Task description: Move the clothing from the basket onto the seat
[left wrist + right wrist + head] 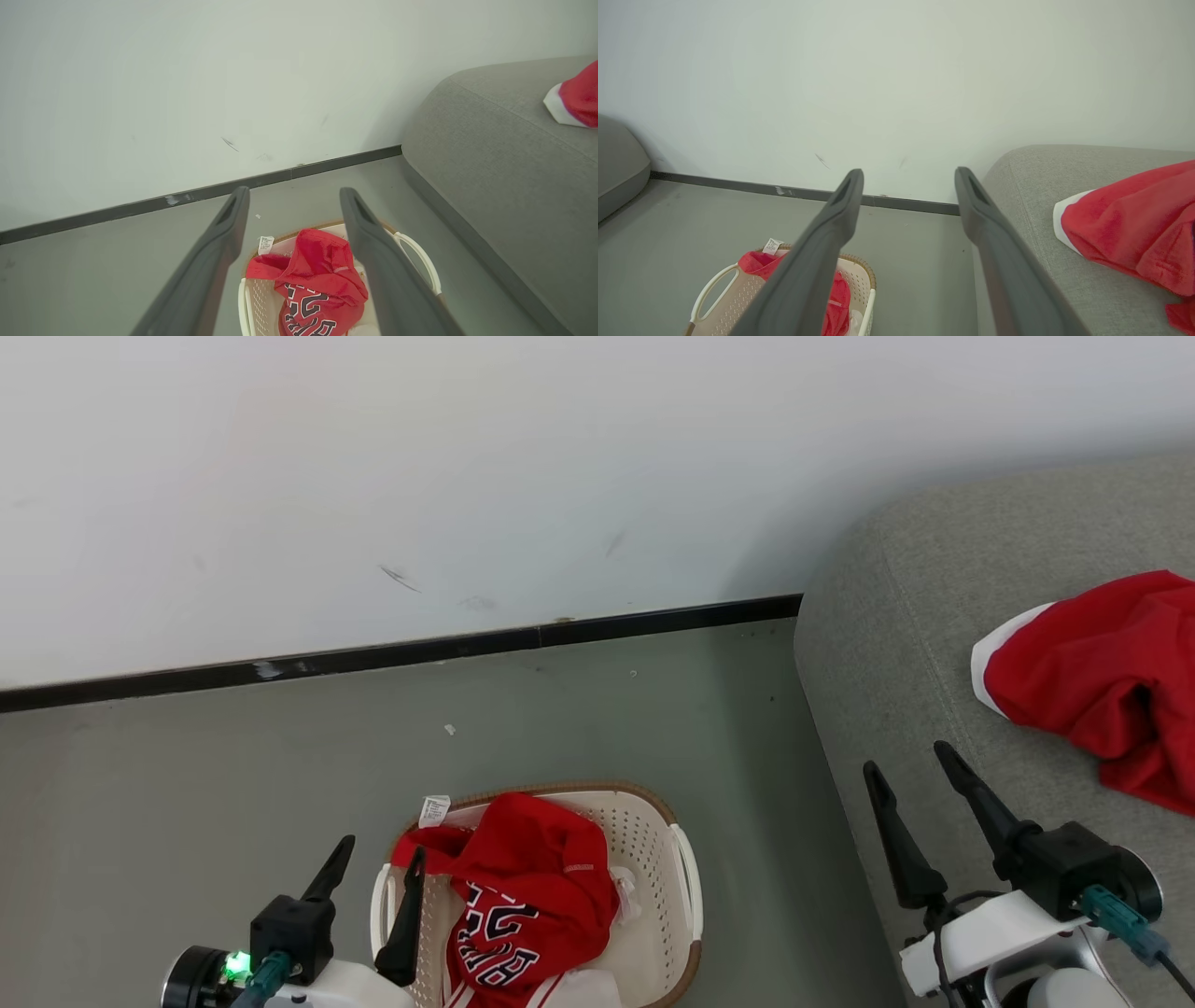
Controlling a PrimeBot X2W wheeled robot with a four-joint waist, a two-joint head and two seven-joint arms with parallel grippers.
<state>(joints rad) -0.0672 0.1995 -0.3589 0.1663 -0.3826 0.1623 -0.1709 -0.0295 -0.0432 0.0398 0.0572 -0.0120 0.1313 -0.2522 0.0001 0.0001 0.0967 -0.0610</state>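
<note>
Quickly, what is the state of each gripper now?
Left gripper: open, holding nothing.
Right gripper: open, holding nothing.

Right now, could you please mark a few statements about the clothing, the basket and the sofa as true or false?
1. A red jersey with black numerals lies in the laundry basket. True.
2. The sofa holds no clothing. False: a red garment with white trim lies on it.
3. Both the left tool and the right tool stand open, holding nothing. True.
4. The laundry basket stands on the sofa. False: it stands on the floor beside it.
</note>
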